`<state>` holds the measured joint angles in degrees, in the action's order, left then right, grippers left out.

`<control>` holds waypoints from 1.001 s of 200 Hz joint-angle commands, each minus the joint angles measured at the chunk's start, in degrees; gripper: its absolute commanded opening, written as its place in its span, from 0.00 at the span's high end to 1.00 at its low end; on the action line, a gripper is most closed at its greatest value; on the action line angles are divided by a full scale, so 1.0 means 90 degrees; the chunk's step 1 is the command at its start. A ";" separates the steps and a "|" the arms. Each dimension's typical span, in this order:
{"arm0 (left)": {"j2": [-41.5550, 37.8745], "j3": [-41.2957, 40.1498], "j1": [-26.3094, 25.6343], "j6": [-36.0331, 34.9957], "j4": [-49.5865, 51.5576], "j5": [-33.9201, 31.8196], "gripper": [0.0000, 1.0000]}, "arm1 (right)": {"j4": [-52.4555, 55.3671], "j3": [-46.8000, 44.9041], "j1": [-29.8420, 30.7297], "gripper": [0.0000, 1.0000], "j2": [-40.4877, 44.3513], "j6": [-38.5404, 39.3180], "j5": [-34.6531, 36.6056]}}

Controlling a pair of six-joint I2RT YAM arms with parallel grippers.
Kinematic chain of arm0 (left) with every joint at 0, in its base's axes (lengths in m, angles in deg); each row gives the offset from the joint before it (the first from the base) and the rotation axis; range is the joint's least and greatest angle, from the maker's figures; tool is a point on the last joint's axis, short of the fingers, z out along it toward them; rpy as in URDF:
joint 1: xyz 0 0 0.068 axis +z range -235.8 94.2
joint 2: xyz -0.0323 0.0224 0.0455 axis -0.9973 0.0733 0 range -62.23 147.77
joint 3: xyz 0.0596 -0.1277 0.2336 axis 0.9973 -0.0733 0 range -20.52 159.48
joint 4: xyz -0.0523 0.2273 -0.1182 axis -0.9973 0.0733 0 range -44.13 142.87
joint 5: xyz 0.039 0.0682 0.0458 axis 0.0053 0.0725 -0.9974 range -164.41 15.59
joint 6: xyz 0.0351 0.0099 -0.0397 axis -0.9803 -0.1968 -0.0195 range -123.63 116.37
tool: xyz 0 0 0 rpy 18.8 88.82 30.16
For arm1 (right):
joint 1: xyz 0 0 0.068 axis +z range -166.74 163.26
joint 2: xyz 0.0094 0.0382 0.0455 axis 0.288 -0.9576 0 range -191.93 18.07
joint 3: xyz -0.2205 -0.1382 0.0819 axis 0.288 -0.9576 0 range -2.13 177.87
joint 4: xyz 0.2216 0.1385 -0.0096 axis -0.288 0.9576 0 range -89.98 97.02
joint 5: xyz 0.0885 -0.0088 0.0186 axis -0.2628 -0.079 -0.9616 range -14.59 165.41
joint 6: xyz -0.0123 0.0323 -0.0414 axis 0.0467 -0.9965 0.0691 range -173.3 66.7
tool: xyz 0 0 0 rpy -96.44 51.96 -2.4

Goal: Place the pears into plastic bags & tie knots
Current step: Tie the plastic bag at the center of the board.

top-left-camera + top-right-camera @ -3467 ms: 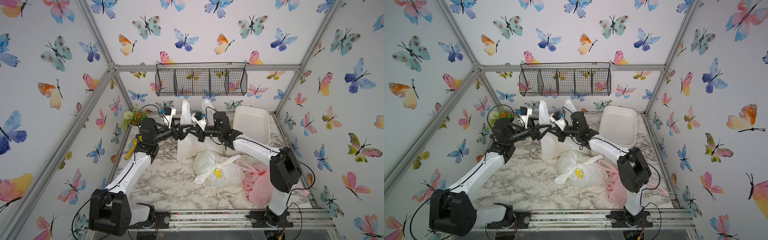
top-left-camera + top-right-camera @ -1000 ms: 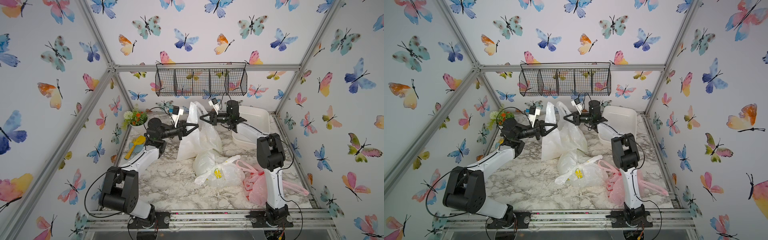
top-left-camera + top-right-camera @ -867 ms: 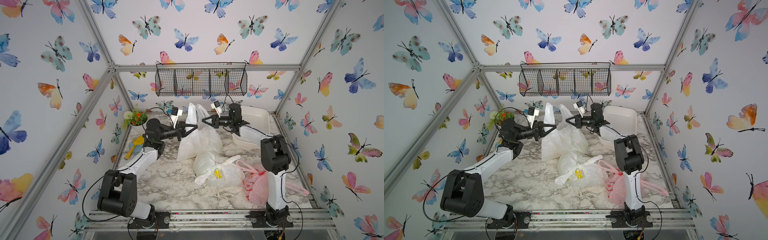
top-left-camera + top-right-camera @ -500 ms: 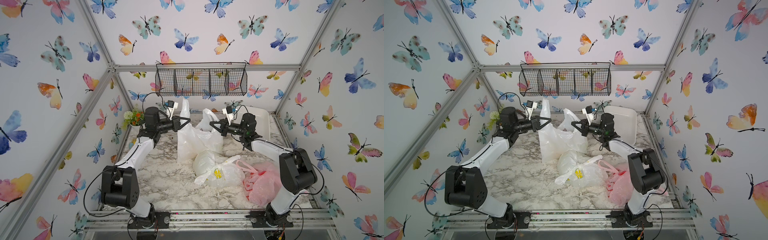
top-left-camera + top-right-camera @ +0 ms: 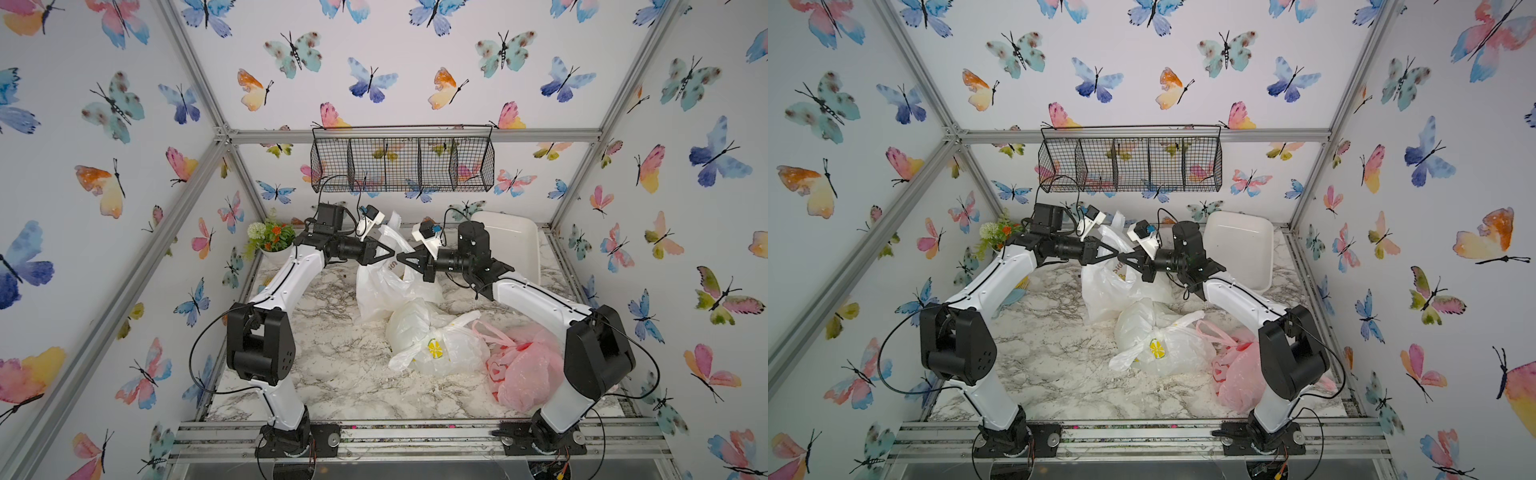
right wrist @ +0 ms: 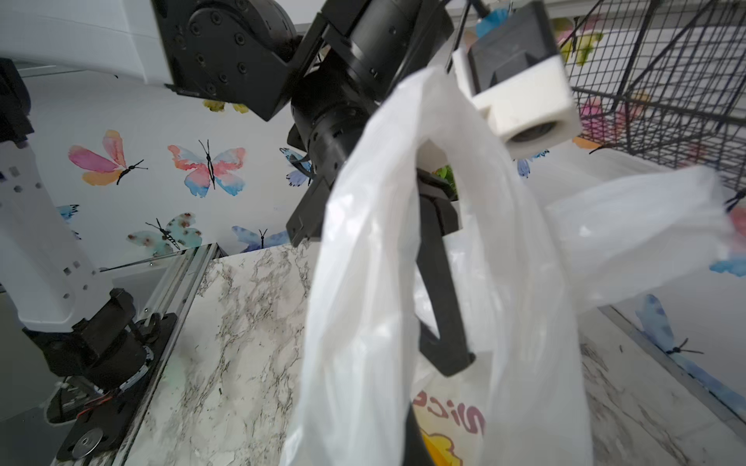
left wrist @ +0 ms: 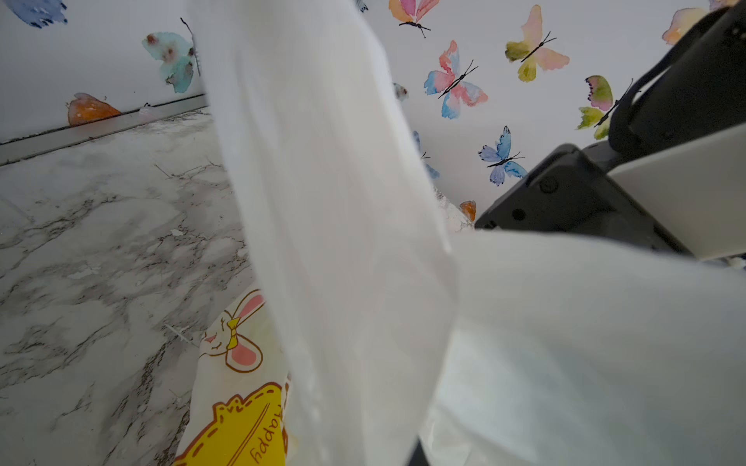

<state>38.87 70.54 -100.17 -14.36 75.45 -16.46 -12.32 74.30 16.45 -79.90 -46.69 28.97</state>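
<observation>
the doodle bag point(image 5: 382, 286) stands at the back middle of the marble table point(image 5: 332, 365). its long way runs up and down, and its handles point up. it is thin, white, crinkly plastic with a yellow shape and a pink bunny drawn on it. the two grippers meet nearly tip to tip just above it. the right gripper point(image 5: 401, 257) is pinched tight on a handle strip point(image 6: 363, 282). that strip loops up and over the left gripper point(image 5: 388, 251). we cannot tell if the left gripper's jaws are closed or a little apart. in front lies the lemon bag point(image 5: 440, 349), round and puffy, with tie ends sticking out sideways. the pink bag point(image 5: 523, 374) slumps just beside it.
</observation>
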 commanded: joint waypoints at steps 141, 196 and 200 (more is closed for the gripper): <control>0.0202 0.0674 0.0151 -0.1432 0.0516 0.0407 0.45 | 0.2110 0.0962 0.0114 0.97 -0.0364 0.1177 -0.0341; 0.0336 0.0546 0.0185 -0.1664 0.0552 0.0473 0.49 | 0.1342 0.0288 0.0112 0.97 0.0188 0.1101 -0.1087; 0.0350 0.0550 0.0185 -0.1739 0.0600 0.0476 0.49 | 0.1328 0.0271 0.0116 0.97 0.0209 0.1110 -0.1198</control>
<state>40.95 75.99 -98.62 -27.56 79.78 -13.90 3.12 78.82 17.06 -81.32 -37.07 24.86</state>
